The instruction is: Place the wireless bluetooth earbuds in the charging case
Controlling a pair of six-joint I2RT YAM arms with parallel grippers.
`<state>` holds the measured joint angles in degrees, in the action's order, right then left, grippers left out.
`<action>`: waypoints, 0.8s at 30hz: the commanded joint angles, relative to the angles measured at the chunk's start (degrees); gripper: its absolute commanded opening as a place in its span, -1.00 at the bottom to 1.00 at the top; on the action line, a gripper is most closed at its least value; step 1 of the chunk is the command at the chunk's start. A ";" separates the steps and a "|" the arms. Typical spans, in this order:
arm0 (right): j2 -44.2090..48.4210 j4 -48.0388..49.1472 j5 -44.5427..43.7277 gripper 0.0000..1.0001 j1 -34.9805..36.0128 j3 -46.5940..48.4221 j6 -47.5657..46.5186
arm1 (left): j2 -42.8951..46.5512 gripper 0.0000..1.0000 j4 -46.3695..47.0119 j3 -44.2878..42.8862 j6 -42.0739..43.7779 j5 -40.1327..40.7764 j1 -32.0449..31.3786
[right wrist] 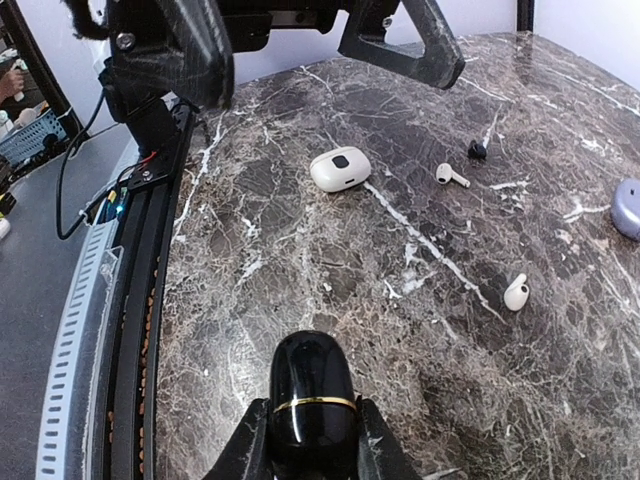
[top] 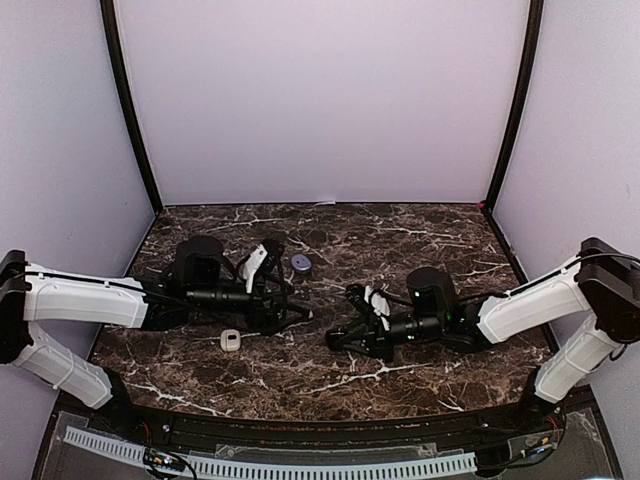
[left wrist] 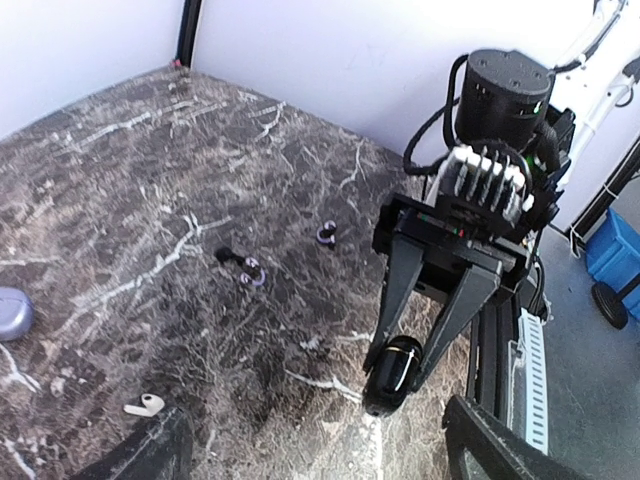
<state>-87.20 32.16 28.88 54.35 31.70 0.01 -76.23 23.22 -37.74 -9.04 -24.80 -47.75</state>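
The table (top: 420, 225) was dark brown marble veined with white. Pale lilac walls (top: 320, 100) closed it in, with black posts (top: 128, 110) at the back corners. A white slotted rail (top: 280, 466) ran along the near edge.

The right claw (right wrist: 312, 415) was clenched on a glossy black case (right wrist: 312, 385) with a gold band. It held the case up, clear of the marble. The left claw (left wrist: 320, 445) hung released, jaws wide, facing the right one.

A white stemmed earbud (right wrist: 452, 175) lay loose on the marble near a dark earbud (right wrist: 478, 150). A second white earbud (right wrist: 516, 292) lay apart, nearer the right claw. A white case (right wrist: 340, 168) sat beside the stemmed one, and a lavender case (right wrist: 630, 205) sat farther off.
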 commanded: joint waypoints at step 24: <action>-14.28 10.01 -6.30 -0.65 -0.38 -1.40 -0.22 | -12.58 0.33 6.15 2.74 10.04 -3.54 -2.03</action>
<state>-100.27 38.98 23.70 54.06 30.81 1.87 -86.67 30.02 -33.39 -3.09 -28.67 -48.51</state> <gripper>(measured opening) 0.229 0.666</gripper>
